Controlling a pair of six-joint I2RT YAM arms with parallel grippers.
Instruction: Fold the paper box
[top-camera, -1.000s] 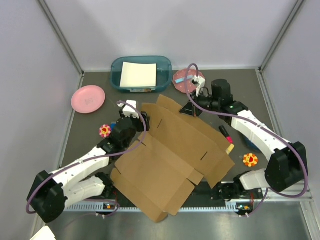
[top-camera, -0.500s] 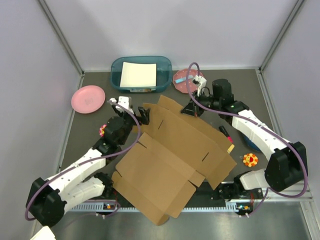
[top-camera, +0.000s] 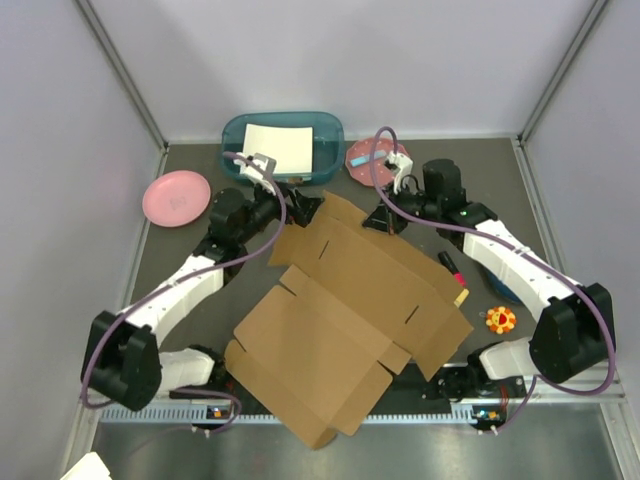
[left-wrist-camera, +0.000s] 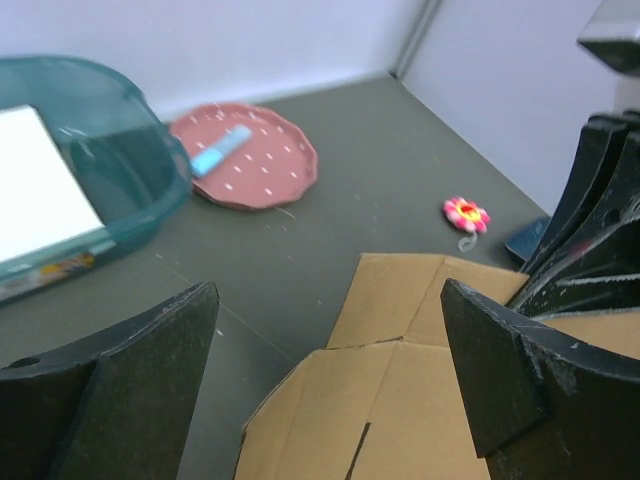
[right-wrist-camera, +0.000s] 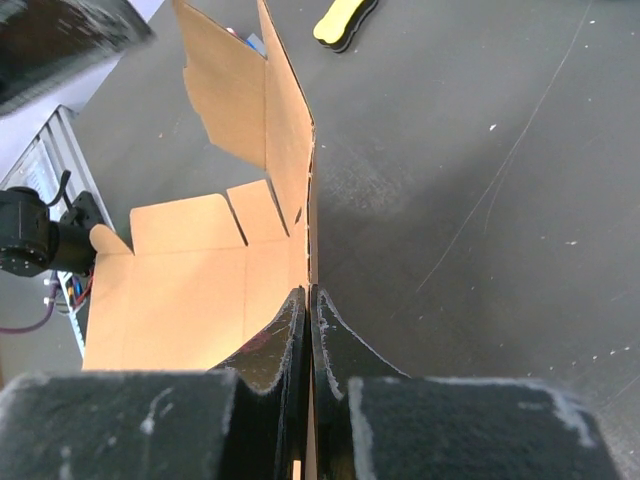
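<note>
The paper box (top-camera: 345, 310) is a large brown cardboard sheet with flaps and slots, lying partly unfolded in the middle of the table. My left gripper (top-camera: 300, 206) hovers open at its far left corner. The left wrist view shows the fingers (left-wrist-camera: 530, 380) spread wide over a cardboard flap (left-wrist-camera: 430, 390) with nothing between them. My right gripper (top-camera: 384, 221) is at the box's far right edge. The right wrist view shows this gripper (right-wrist-camera: 310, 305) shut on the thin upright edge of a cardboard wall (right-wrist-camera: 285, 150).
A teal bin (top-camera: 330, 135) holding a white sheet stands at the back. A pink plate (top-camera: 176, 197) lies at the left and a red dotted plate (top-camera: 366, 158) behind the right gripper. A marker (top-camera: 451, 268) and a flower toy (top-camera: 500, 319) lie to the right of the box.
My left arm swung from the box's left side to its far left corner near the bin, and its jaws opened wider. The right arm stayed put, still pinching the box's edge.
</note>
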